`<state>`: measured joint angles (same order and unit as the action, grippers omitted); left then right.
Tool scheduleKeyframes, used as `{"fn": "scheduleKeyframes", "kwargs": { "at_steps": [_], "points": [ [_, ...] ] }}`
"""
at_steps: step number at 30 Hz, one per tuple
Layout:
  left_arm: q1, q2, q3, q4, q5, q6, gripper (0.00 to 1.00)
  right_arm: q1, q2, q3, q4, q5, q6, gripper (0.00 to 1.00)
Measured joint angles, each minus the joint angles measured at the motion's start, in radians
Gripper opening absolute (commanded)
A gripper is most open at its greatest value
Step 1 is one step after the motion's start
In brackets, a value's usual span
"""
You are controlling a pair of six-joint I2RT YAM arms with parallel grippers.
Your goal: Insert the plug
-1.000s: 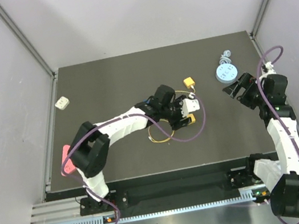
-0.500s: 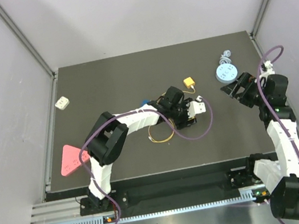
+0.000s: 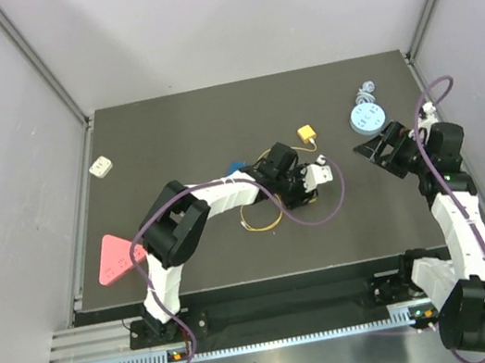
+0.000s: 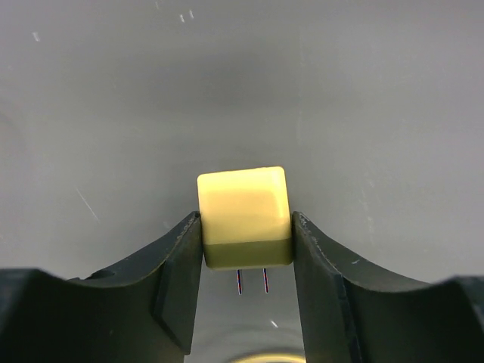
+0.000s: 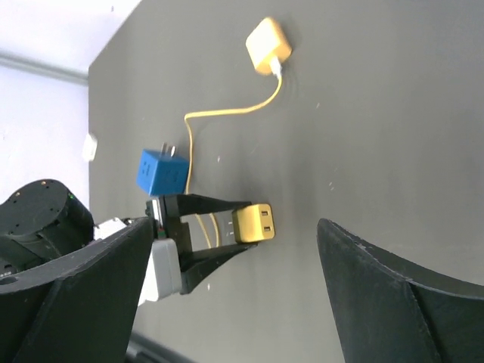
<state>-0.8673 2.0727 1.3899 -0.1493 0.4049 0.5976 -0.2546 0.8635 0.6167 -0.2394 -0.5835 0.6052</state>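
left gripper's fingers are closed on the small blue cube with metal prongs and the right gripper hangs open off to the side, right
One thing is wrong. The left gripper is closed on the small yellow rectangular block, not the blue cube, which sits just beside that gripper, outside its fingers. The right wrist view shows this. The right gripper does hang open off to the side.

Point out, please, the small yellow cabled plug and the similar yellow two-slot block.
Yellow cabled plug (image 5: 268,47): right wrist view, its top face.
Yellow two-slot block (image 4: 243,200): left wrist view, its pale upper face.
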Motion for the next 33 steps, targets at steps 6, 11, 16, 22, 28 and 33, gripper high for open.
{"fn": "scheduleKeyframes", "kwargs": {
  "at_steps": [6, 11, 16, 22, 28, 33],
  "points": [
    [0.001, -0.198, -0.187, 0.076, -0.012, -0.089, 0.0, 0.106, 0.069, 0.002, -0.019, -0.058, -0.022, 0.7],
    [0.002, -0.413, -0.28, 0.173, 0.006, -0.152, 0.0, 0.29, 0.097, 0.006, -0.023, -0.123, -0.009, 0.68],
    [0.002, -0.566, -0.338, 0.244, 0.048, -0.186, 0.0, 0.385, 0.084, 0.006, 0.04, -0.176, 0.055, 0.61],
    [0.005, -0.635, -0.39, 0.252, 0.073, -0.204, 0.0, 0.471, 0.078, 0.006, 0.114, -0.197, 0.136, 0.61],
    [0.002, -0.656, -0.404, 0.247, 0.108, -0.206, 0.0, 0.543, 0.079, 0.006, 0.198, -0.192, 0.197, 0.6],
    [0.002, -0.691, -0.437, 0.25, 0.127, -0.207, 0.0, 0.588, 0.103, 0.006, 0.222, -0.168, 0.211, 0.47]
  ]
}}
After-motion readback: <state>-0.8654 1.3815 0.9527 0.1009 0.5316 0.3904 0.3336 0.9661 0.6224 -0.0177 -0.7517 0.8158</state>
